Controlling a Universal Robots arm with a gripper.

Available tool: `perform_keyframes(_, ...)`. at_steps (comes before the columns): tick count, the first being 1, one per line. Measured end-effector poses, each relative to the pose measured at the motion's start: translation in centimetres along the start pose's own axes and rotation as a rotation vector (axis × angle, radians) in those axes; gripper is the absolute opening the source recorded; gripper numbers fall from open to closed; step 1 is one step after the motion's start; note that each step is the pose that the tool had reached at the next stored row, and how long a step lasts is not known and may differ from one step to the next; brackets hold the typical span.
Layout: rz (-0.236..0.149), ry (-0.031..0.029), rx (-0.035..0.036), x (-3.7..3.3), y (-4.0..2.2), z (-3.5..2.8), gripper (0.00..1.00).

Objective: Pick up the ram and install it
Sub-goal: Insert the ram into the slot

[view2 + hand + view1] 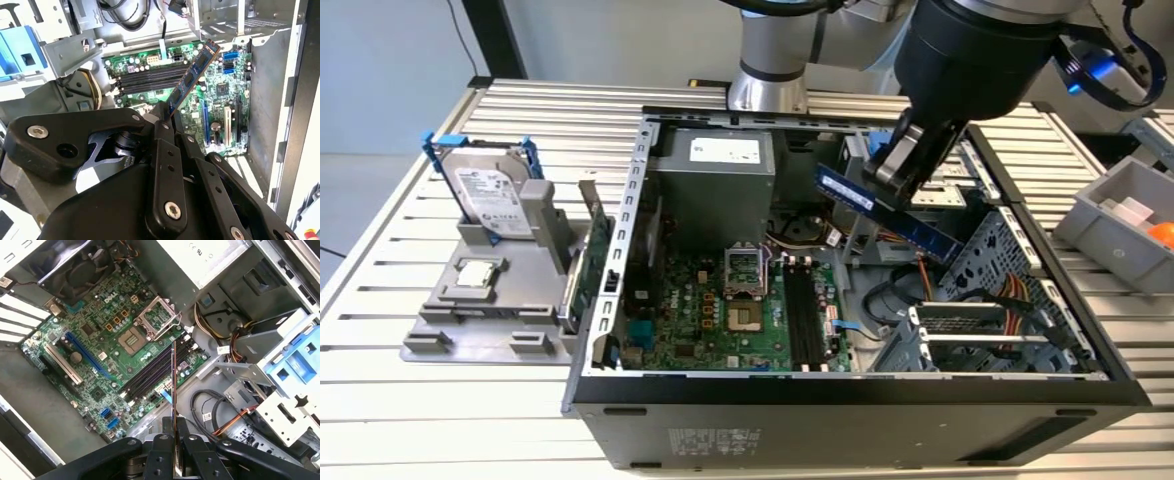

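Now the gripper [897, 170], clamped on the ram [891, 212], holds it slanted upper-right in the exterior view, memory slots [803, 315] lower-left.

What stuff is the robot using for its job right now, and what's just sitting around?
For the job: memory stick, gripped in the jaws; long black slots on the green board; open computer case.
Just lying about: hard drive; small silver chip; grey bin.
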State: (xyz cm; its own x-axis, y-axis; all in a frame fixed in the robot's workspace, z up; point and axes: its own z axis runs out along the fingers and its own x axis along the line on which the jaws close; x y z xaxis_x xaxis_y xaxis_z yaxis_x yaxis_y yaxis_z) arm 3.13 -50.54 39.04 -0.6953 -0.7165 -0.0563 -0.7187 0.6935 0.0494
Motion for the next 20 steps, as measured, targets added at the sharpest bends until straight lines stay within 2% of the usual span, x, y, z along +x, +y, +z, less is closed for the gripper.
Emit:
perform_keyframes(11,0.064,-0.0033,0.0035,0.01,0.0,0.01,0.0)
perform_keyframes(18,0.081,-0.0042,0.0044,0.0,0.0,0.01,0.0)
perform_keyframes(20,0.093,-0.0078,0.0017,0.01,0.0,0.01,0.0)
